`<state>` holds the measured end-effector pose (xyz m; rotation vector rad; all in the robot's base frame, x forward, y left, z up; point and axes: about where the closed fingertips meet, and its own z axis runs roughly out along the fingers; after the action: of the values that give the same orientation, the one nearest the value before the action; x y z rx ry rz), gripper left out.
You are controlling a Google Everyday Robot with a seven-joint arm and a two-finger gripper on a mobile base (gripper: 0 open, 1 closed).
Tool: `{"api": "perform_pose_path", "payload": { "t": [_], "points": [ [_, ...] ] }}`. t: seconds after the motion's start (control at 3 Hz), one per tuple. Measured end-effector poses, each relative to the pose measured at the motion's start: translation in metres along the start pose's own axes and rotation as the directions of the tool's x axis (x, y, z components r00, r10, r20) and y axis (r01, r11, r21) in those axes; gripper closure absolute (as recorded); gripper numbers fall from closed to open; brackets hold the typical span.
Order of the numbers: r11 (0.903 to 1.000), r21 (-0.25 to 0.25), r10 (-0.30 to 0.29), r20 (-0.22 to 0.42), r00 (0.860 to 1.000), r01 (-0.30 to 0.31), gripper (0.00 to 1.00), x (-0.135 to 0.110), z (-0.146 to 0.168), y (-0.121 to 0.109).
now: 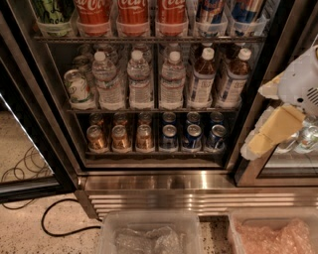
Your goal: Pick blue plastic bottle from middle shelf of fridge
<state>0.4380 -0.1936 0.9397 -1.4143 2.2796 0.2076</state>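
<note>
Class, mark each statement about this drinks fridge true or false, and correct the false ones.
1. The claw hangs right of the fridge's open shelves, outside them. True.
2. The blue plastic bottles stand at the left end of the middle shelf. False: they stand at its right end; a can stands at the left.
3. Red cola cans sit on the rack above. True.
4. Gold cans fill the right half of the lowest rack. False: gold cans are left, blue cans right.

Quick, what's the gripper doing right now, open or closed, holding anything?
Gripper: open, holding nothing, off the right side of the fridge, apart from the nearest blue plastic bottle.
</note>
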Motion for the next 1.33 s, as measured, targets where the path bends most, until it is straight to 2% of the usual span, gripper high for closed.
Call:
{"api": "perform_pose_path", "payload": {
  "t": [0.33,0.67,1.0,1.33],
  "points": [
    [0.9962,-0.007,0.087,0.038,0.995,-0.087,0.0,0.0,0.02,0.01],
    [0.9853,0.01,0.17,0.051,0.984,-0.17,0.0,-0.003,0.043,0.017],
    [0.9852,0.01,0.17,0.052,0.984,-0.171,0.0,-0.003,0.044,0.017],
    [0.9797,-0.004,0.2,0.08,0.976,-0.2,0.0,-0.007,0.051,0.017]
  ]
}}
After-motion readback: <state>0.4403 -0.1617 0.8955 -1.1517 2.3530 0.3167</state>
